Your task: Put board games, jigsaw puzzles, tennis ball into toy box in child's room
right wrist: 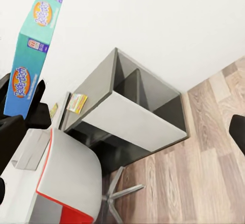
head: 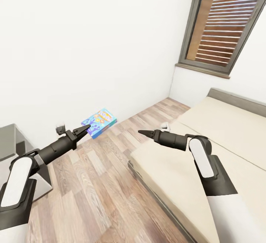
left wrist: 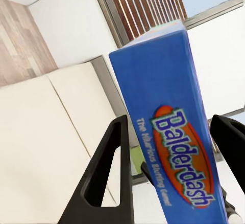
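The left gripper (head: pixel 85 128) has its jaws clenched on the blue board game (head: pixel 99 122), a "Balderdash" box that is held in the air above the wood floor (head: pixel 99 191), at about 8 o'clock from the centre of the head view and close to the white wall (head: pixel 85 43). The right gripper (head: pixel 142 132) points to the left over the corner of the bed (head: pixel 207 139), which lies from 3 to 5 o'clock, and I cannot tell if its jaws are released or clenched. In the right wrist view the same box stands beside a dark grey cabinet (right wrist: pixel 133 112) and a white chair (right wrist: pixel 71 180).
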{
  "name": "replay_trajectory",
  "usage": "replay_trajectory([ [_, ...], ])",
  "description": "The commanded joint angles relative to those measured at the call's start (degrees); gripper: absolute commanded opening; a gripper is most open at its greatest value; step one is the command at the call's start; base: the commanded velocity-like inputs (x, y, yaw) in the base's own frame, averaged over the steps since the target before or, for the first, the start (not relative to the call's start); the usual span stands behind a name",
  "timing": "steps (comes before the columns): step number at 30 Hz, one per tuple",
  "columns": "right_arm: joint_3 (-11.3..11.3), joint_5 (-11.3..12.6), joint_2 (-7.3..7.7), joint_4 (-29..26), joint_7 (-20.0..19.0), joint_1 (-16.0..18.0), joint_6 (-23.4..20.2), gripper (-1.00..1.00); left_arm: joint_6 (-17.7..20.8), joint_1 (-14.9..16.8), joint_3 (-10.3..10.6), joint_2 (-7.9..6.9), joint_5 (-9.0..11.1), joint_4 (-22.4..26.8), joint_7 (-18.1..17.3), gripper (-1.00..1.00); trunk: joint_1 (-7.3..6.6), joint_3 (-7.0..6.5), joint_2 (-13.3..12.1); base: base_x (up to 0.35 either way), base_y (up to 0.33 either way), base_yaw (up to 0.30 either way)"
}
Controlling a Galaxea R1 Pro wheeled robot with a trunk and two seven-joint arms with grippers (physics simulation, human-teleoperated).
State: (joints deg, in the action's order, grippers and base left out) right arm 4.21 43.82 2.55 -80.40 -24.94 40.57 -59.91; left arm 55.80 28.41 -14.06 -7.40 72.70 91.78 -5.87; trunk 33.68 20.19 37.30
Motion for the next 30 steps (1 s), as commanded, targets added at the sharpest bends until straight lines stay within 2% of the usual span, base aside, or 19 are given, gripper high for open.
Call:
replay_trajectory([
  [1, 0.01, -0.57, 0.03, -0.02, -0.55, 0.04, -0.09, 1.00, 0.27, 0.07, -0.09, 0.02, -0.20, -0.02, -0.56, -1.00, -0.21, -0.13, -0.35, 0.000, 0.000, 0.286],
  [30, 0.02, -0.67, 0.05, -0.02, -0.55, 0.04, -0.09, 1.00, 0.27, 0.07, -0.05, 0.02, -0.28, -0.02, -0.46, -1.00, -6.58, -5.94, -11.98, 0.000, 0.000, 0.286],
])
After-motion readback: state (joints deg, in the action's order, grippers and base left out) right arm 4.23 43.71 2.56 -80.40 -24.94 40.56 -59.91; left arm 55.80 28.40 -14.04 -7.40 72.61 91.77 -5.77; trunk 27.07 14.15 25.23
